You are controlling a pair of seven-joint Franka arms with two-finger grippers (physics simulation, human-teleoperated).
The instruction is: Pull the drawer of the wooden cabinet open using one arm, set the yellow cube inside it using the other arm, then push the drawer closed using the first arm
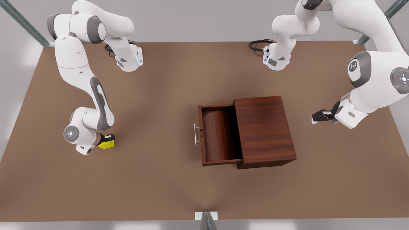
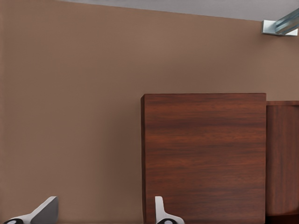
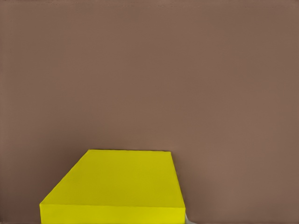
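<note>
Resting on the table (image 1: 166,191) near its edge at the front view's left, the yellow cube (image 1: 107,144) is recorded as item one; it is seen close up in the right wrist view (image 3: 114,186), well apart from the cabinet.

Item two: the right gripper (image 1: 107,139), set down directly upon the cube. Its jaws appear to be closed on the cube's sides, though the contact itself is hidden beneath the wrist and is given as a judgement only.

Item three: the drawer (image 1: 220,134), pulled fully out toward the front view's left, its interior bare, its silver bar handle (image 1: 196,134) untouched.

Item four: the wooden cabinet (image 1: 265,131), standing near the table's middle, slightly askew to the table's edges.

Item five: the left gripper (image 1: 316,116), held off the cabinet's rear side toward the table's edge at the front view's right, waiting. Its fingers (image 2: 44,211) are seen spread apart, with nothing between them.

Risks noted: if the grasp is shallow or off-centre, the cube may be tipped or dropped during the lift. The carry must clear the drawer's front wall and handle; a low approach would knock the drawer or shift the cabinet.
</note>
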